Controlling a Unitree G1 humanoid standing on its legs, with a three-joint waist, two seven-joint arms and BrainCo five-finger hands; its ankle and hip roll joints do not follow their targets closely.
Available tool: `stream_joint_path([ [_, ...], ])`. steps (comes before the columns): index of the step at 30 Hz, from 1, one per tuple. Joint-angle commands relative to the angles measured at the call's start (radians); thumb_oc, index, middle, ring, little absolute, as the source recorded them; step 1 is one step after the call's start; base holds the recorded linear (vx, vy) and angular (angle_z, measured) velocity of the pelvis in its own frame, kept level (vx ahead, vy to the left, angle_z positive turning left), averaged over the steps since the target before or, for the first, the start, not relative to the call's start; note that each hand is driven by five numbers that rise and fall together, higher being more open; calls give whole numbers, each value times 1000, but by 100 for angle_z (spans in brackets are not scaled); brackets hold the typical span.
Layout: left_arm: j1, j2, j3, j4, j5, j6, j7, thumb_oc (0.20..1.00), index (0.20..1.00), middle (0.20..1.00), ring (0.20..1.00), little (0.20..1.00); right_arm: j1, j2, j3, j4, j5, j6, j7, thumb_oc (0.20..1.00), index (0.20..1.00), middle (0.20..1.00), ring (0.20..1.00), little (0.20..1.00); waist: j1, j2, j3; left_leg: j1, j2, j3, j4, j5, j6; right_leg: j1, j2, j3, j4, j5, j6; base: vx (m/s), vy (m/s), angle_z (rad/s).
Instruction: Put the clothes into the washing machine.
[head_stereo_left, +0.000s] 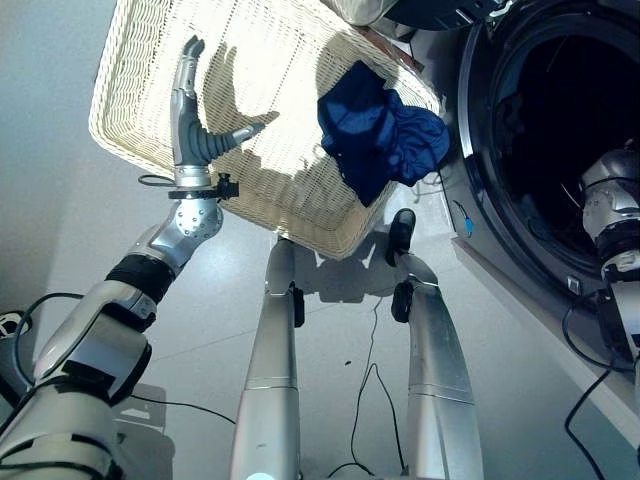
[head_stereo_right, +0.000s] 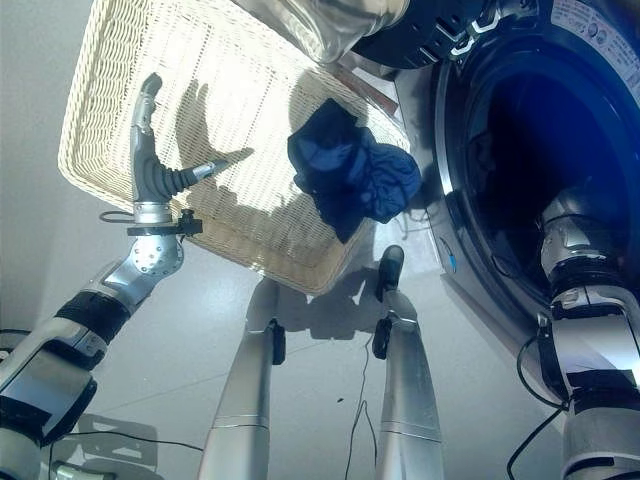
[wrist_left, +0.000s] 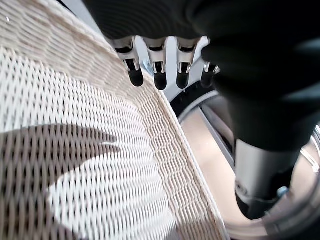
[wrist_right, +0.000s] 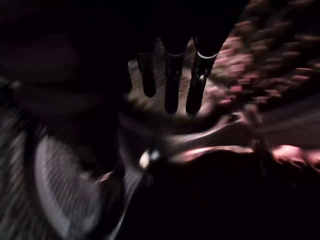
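Blue garment lies bunched in the wicker basket, at the corner nearest the washing machine drum. Left hand open and empty, over the basket's far side. Right hand inside the drum, fingers straight, arguably nearer.

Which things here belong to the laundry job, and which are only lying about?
Job:
- blue garment in the basket
- wicker basket
- washing machine, door open
- left hand, open over the basket
- right hand, inside the drum

Lying about:
- nothing clear
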Motion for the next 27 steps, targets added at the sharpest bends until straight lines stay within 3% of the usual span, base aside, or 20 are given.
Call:
stream_joint_path([
  [1,-86,-9,-13,8,75,9,-55,1000,1000,1000,1000,1000,-188,-288,166,-53,-162,155,25,1000,1000,1000,1000,1000,-16,-29,-22,34,-76,47,158,-219,53,119,92,-58,-254,167,47,-12,42,-2],
  [5,-142,20,-131,-4,161,50,-84,1000,1000,1000,1000,1000,-214,-262,226,22,-202,155,68,1000,1000,1000,1000,1000,-13,-13,-22,32,-75,55,160,-221,55,116,87,-58,-253,164,49,-10,25,-2],
  [10,-225,15,-270,-14,199,75,-134,1000,1000,1000,1000,1000,-190,-208,226,64,-259,93,65,1000,1000,1000,1000,1000,-22,0,-22,26,-72,67,167,-228,59,106,85,-54,-246,162,55,0,0,0],
  [14,-265,-12,-326,-19,228,100,-157,1000,1000,1000,1000,1000,-157,-169,205,66,-293,44,65,1000,1000,1000,1000,1000,-30,3,-22,18,-69,75,167,-231,59,94,86,-48,-242,161,59,0,0,0],
  [21,-319,-72,-356,-1,259,157,-141,1000,1000,1000,1000,1000,-96,-101,167,52,-324,-41,72,1000,1000,1000,1000,1000,-46,-1,-22,12,-62,87,160,-230,53,84,91,-39,-242,161,67,-1,5,0],
  [27,-347,-130,-328,56,312,219,-108,1000,1000,1000,1000,1000,-35,-36,147,-27,-340,-46,66,1000,1000,1000,1000,1000,-65,-15,-22,10,-57,96,146,-226,49,75,101,-30,-245,163,69,0,0,0],
])
